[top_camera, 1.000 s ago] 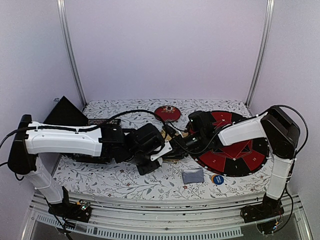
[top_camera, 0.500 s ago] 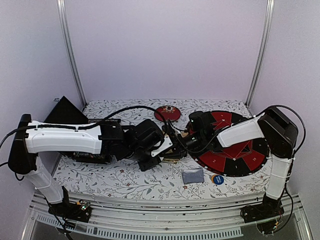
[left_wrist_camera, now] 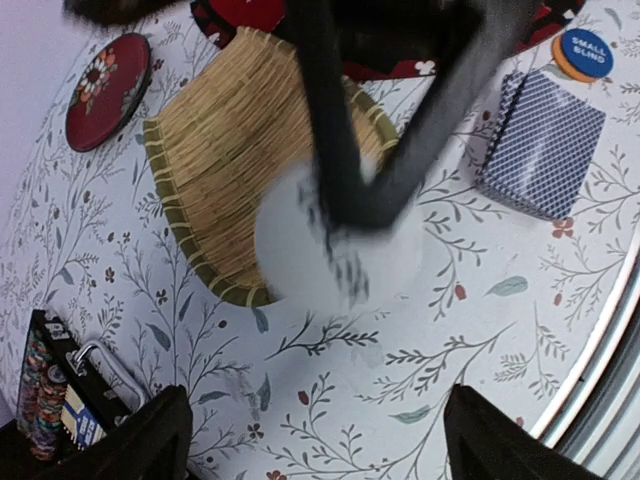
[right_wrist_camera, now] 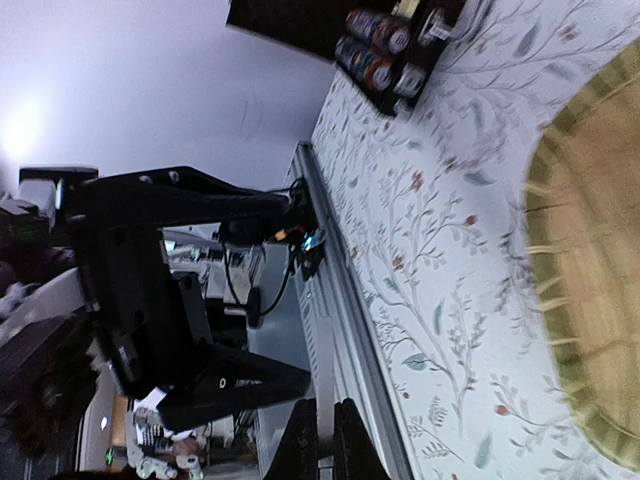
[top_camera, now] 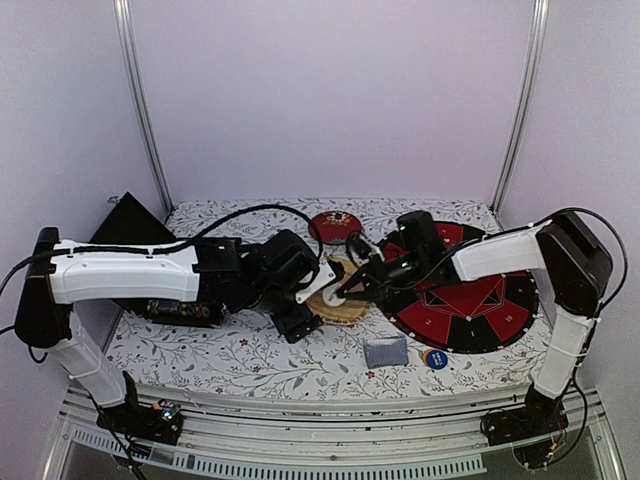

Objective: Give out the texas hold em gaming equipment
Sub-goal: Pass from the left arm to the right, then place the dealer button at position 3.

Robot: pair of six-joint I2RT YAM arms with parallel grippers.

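A white disc (left_wrist_camera: 335,245) blurs in my left wrist view; chip rack (left_wrist_camera: 50,385) cut off at the frame's edge.

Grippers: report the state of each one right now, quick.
Left gripper: open, holding nothing.
Right gripper: closed, apparently pinching the white button.

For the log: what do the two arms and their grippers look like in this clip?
Both arms have white shell links with black joints and black wrist housings. The left arm and right arm each carry loose black cables looping along them. The grippers are black; no markings are readable.
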